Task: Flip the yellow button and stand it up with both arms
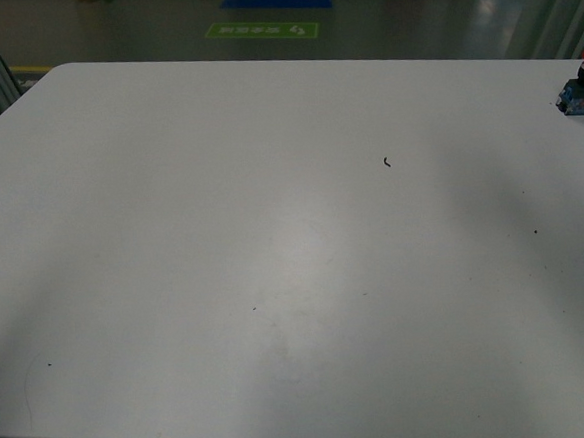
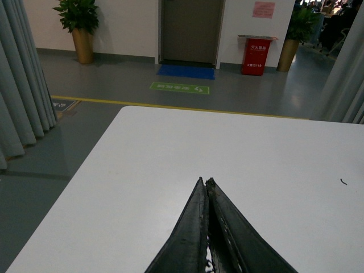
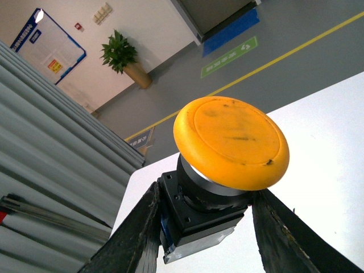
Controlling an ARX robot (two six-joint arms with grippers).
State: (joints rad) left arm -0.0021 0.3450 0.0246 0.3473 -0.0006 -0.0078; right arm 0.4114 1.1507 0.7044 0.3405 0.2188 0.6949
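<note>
Yellow round-capped push-button [image 3: 230,142], scuffed, with black collar and block body, is pinched by the right gripper [image 3: 207,190] over the white table [image 3: 335,142]. Left gripper [image 2: 205,182] is pressed together. The green floor sign [image 2: 180,87] is unreadable.

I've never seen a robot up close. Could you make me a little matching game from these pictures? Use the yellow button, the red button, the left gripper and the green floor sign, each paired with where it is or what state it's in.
Things
1. yellow button
2. red button
3. left gripper
4. green floor sign

Places or states
A. at the far right edge of the table
B. lying on the floor beyond the table
C. between the fingers of the right gripper
D. shut, with nothing in it

Pairs: 1-C, 2-A, 3-D, 4-B
</note>
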